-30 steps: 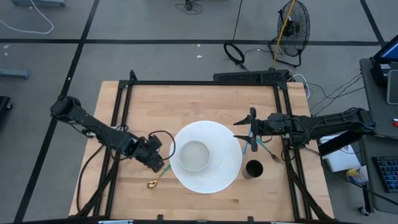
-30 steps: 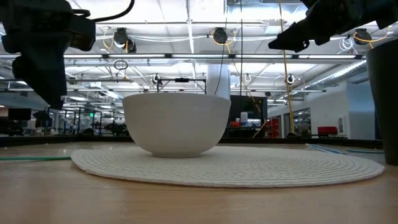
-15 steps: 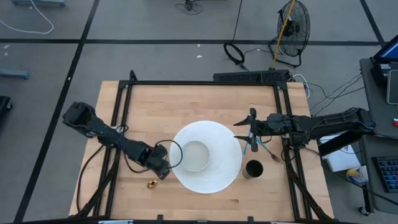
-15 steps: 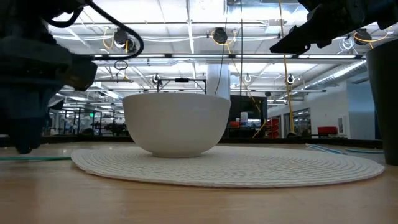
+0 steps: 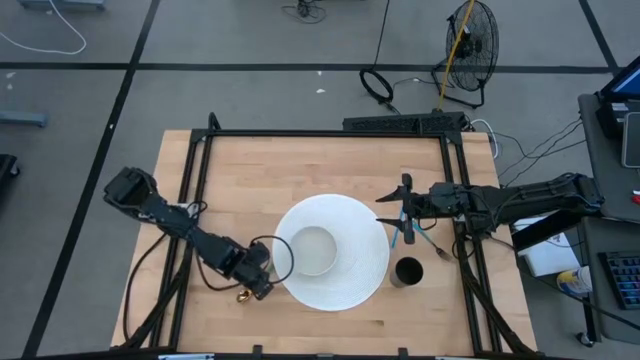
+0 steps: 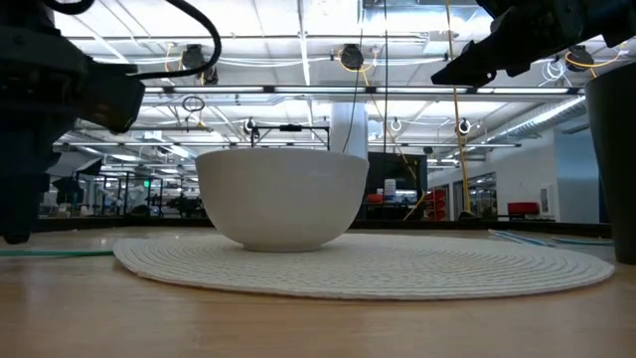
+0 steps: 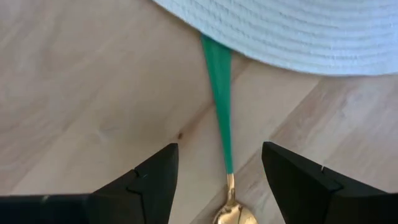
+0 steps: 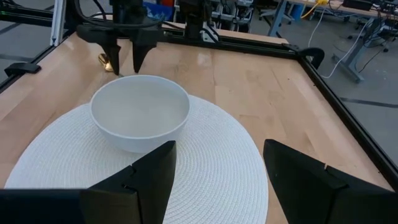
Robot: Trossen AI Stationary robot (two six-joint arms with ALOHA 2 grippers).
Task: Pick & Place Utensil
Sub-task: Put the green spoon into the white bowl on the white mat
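Observation:
A spoon with a green handle (image 7: 219, 93) and a gold bowl (image 7: 233, 214) lies flat on the wood, and the handle's far end runs under the edge of the white woven mat (image 7: 298, 37). From above only its gold bowl (image 5: 243, 296) shows. My left gripper (image 5: 262, 285) (image 7: 217, 149) is low over the spoon and open, with one finger on each side of the handle and not touching it. My right gripper (image 5: 392, 212) (image 8: 217, 149) is open and hovers at the mat's right edge.
A white bowl (image 5: 313, 250) (image 8: 140, 112) stands left of the middle of the round white mat (image 5: 360, 270). A black cup (image 5: 407, 272) stands at the mat's near-right edge. A black frame (image 5: 320, 134) borders the table. Bare wood lies along the far side.
My left gripper has moved toward the near edge and a little right, coming down from above the table until it straddles the spoon's handle. The spoon, the bowl and the right arm have kept still.

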